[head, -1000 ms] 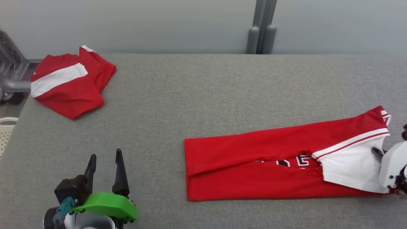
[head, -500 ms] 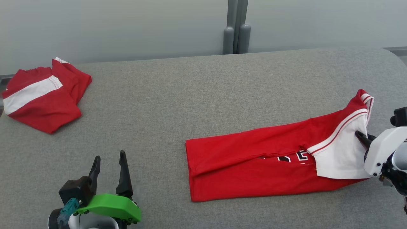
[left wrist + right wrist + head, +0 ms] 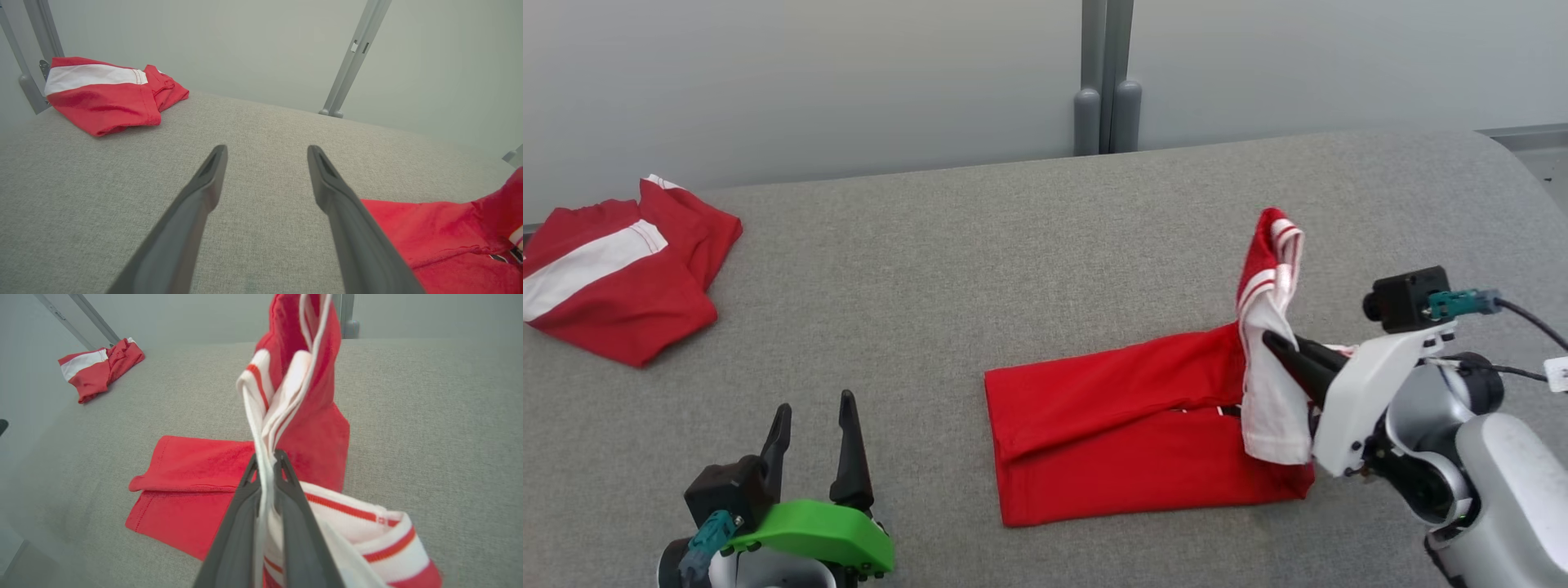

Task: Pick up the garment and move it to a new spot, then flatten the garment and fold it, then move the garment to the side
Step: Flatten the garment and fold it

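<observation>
The right gripper (image 3: 1270,339) is clenched on the white striped end of the garment (image 3: 1127,425) and holds that end raised above the table (image 3: 980,245). The rest of the garment lies flat at centre-right, folded lengthwise. The left gripper (image 3: 815,404) is released and grasps nothing, near the front edge.

Likely faults:
- Slip: bunched layers sit between the fingers, so a fast pull may free one layer.
- Skew: a single-point lift may open the lengthwise fold.
- Drag: nothing pins the far hem, so the whole garment may slide

Red-white cloth bundle (image 3: 613,286), far-left on grey table (image 3: 980,245).
</observation>
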You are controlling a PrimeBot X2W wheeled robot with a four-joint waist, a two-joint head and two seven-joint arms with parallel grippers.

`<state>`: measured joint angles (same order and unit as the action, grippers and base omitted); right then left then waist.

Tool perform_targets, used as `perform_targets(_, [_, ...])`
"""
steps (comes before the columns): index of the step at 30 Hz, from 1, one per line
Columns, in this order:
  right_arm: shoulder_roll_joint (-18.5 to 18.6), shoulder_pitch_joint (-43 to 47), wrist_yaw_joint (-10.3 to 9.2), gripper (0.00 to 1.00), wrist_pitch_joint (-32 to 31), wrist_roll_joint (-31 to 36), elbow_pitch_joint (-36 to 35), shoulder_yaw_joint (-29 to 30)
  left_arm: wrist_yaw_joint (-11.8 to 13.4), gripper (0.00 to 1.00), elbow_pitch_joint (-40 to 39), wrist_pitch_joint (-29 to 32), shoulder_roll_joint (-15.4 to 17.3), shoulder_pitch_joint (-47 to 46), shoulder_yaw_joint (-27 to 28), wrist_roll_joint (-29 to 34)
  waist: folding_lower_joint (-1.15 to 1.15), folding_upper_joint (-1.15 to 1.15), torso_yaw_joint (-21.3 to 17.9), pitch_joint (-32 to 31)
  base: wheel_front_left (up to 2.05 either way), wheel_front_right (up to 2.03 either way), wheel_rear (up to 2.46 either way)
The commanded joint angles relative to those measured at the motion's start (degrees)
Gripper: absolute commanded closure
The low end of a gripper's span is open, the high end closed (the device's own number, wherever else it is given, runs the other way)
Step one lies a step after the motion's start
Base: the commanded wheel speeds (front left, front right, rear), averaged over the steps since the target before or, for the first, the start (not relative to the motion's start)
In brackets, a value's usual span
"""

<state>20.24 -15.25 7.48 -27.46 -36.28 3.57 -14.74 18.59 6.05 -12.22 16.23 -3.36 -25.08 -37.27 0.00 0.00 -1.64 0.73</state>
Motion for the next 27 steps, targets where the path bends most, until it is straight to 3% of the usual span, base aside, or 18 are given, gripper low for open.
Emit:
perform_targets(1, [-0.8,0.6,0.02,1.00,-0.3,0.6,-0.4,-0.5,-0.4,0.00,0.1,-0.4,0.2,-1.1,0.0,-0.3,0.00,0.00,0.1,0.0,0.00,0.00,0.00])
perform_targets(9, [-12.9,-2.1,0.02,1.00,2.0,3.2,4.8,-4.4,-0.7,0.00,-0.3,0.1,0.5,-2.0,-0.7,0.3,0.00,0.00,1.9,0.4,0.00,0.00,0.00])
perform_targets(13, [-16.1,-3.9,0.02,1.00,4.4,3.9,11.6,-5.6,-0.9,0.00,-0.4,0.5,0.4,-2.5,-1.3,0.7,0.00,0.00,3.9,1.0,0.00,0.00,0.00])
perform_targets(18, [-17.2,-6.7,0.02,1.00,7.7,2.6,21.4,-6.7,-1.1,0.00,0.0,0.9,-0.1,-3.5,-2.2,0.8,0.00,0.00,7.1,1.5,0.00,0.00,0.00])
perform_targets(27, [-17.3,-12.9,0.02,1.00,13.4,-4.3,34.7,-13.6,-1.8,0.00,1.3,0.7,-1.0,-4.0,-3.6,0.7,0.00,0.00,11.4,0.9,0.00,0.00,0.00])
